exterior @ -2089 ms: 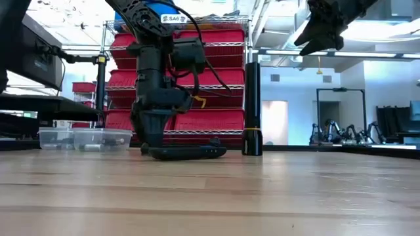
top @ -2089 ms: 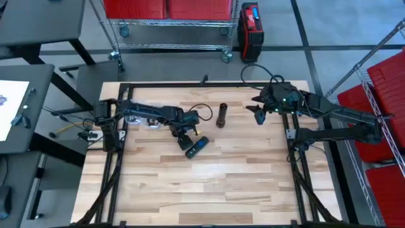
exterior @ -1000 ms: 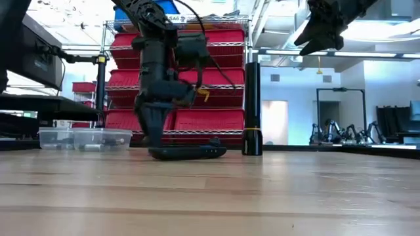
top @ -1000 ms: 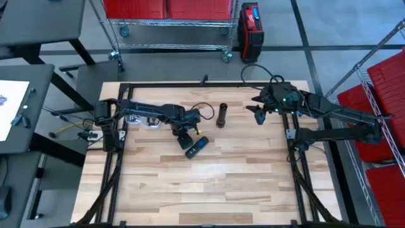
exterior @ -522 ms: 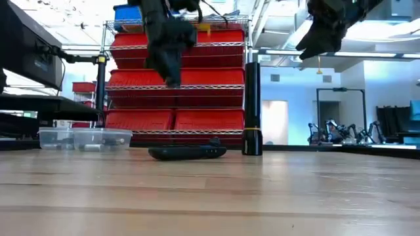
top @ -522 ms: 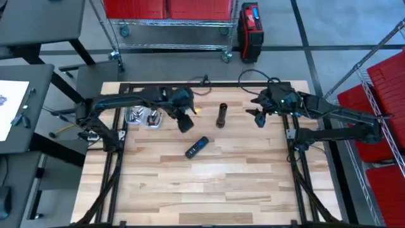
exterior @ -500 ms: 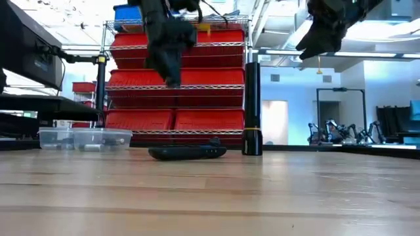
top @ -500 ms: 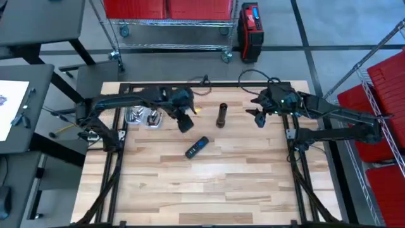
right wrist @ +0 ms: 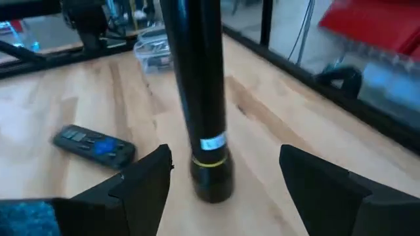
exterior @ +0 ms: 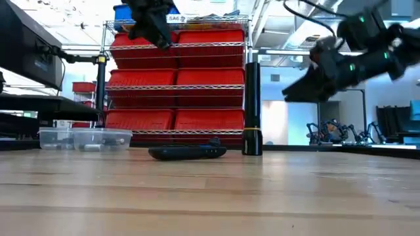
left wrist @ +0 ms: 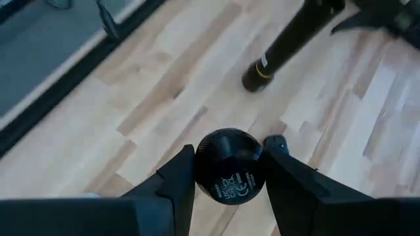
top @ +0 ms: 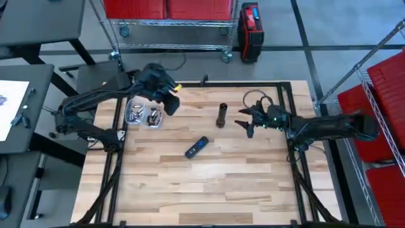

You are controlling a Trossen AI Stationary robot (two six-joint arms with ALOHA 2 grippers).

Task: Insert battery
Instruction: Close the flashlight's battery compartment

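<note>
While the left gripper (top: 171, 105) has lifted away clamping a black cap (left wrist: 229, 166), the right gripper (top: 245, 125) descends spread

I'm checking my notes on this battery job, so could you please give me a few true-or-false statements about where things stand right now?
1. The left gripper holds a round black cap. True.
2. The flashlight lies flat on the table. False: it stands upright.
3. The right gripper is open beside the flashlight, not touching it. True.
4. The remote is in the right gripper. False: it lies on the table.
5. The left gripper is above the clear containers at the table's edge. True.
</note>
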